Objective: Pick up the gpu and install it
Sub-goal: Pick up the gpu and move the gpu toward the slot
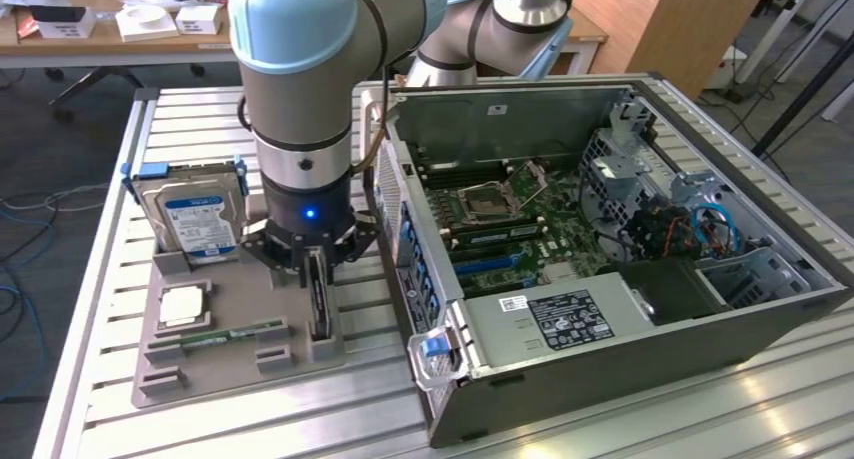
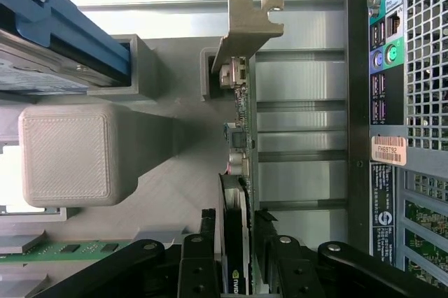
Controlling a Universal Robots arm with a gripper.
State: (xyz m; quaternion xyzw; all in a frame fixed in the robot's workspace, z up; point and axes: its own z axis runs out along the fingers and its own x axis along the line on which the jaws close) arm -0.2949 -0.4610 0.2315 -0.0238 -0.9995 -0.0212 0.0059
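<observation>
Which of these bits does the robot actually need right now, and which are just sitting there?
In the job: gpu, gripper closed on it, open computer case.
Just lying about: hard drive, memory stick, square silver chip.

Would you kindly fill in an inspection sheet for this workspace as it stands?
surface: slatted metal table, bearing a grey tray.
job's things: gpu on edge in a tray slot; computer case open beside the tray.
clutter: hard drive, processor chip and memory stick in the tray.
grippers: gripper down over the gpu's upper edge.
cables: blue cables inside the case.
surroundings: desk with boxes; wooden cabinet behind.
</observation>
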